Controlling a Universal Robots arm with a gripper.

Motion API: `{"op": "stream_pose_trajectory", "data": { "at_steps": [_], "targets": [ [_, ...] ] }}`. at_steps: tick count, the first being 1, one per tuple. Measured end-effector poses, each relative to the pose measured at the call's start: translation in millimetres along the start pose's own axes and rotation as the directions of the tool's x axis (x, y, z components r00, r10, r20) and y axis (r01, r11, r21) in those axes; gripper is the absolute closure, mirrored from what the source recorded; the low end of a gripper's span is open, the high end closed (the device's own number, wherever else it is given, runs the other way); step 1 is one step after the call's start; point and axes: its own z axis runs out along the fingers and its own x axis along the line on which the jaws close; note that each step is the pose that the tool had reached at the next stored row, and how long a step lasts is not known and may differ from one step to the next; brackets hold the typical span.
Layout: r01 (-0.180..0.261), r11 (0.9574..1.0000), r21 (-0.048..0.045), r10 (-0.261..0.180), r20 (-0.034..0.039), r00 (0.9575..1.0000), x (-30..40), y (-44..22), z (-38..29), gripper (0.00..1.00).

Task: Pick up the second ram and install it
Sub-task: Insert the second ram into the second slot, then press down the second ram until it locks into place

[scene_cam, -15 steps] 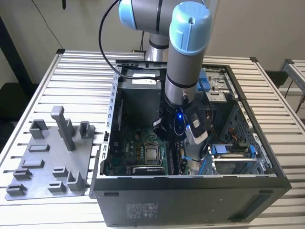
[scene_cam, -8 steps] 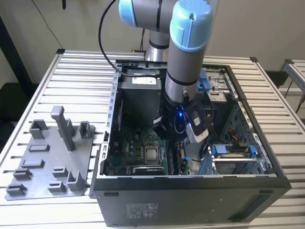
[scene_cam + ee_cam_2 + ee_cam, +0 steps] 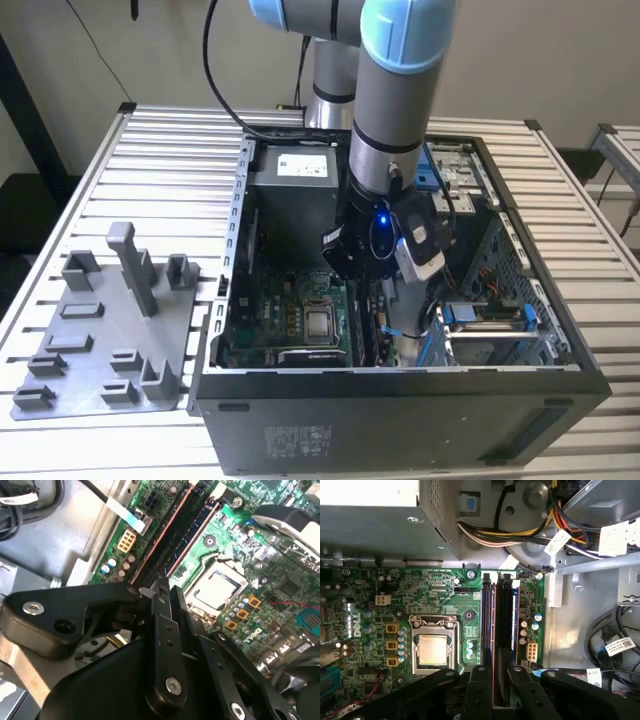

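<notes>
Arm reaches down — tool (image 3: pixel 497 680) fingers nearly closed.

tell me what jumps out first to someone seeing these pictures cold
The arm's gripper reaches down into the open computer case standing on the slatted table. In the first wrist view its black fingers sit right over the long memory slots on the green motherboard, beside the square silver processor. On the exterior view's left, a grey plastic tray with upright blocks lies on the table.
</notes>
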Motion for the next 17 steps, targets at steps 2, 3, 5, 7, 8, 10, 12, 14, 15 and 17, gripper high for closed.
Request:
{"op": "stream_pose_trajectory", "data": {
  "at_steps": [2, 3, 5, 7, 8, 10, 12, 14, 15, 17],
  "targets": [
    [0.000, 1.0000, 0.0002, 0.000, -0.0001, 1.0000, 0.0, -0.1, -0.1, 0.86],
    [0.000, 1.0000, 0.0001, 0.000, -0.0001, 1.0000, 0.0, -0.1, -0.1, 0.89],
    [0.000, 1.0000, 0.0002, 0.000, -0.0001, 1.0000, 0.0, -0.1, -0.1, 0.89],
    [0.000, 1.0000, 0.0002, 0.000, -0.0001, 1.0000, 0.0, -0.2, -0.1, 0.89],
    [0.000, 1.0000, 0.0002, 0.000, -0.0001, 1.0000, 0.1, -0.2, -0.1, 0.89],
    [0.000, 1.0000, 0.0001, 0.000, 0.0000, 1.0000, 0.0, -0.2, -0.1, 0.89],
    [0.000, 1.0000, 0.0002, 0.000, -0.0001, 1.0000, 0.0, -0.2, -0.1, 0.89],
    [0.000, 1.0000, 0.0002, 0.000, -0.0001, 1.0000, 0.0, -0.3, -0.1, 0.89],
    [0.000, 1.0000, 0.0002, 0.000, -0.0001, 1.0000, 0.0, -0.3, -0.1, 0.89],
    [0.000, 1.0000, 0.0002, 0.000, 0.0000, 1.0000, 0.0, -0.3, -0.1, 0.89]
  ]
}}
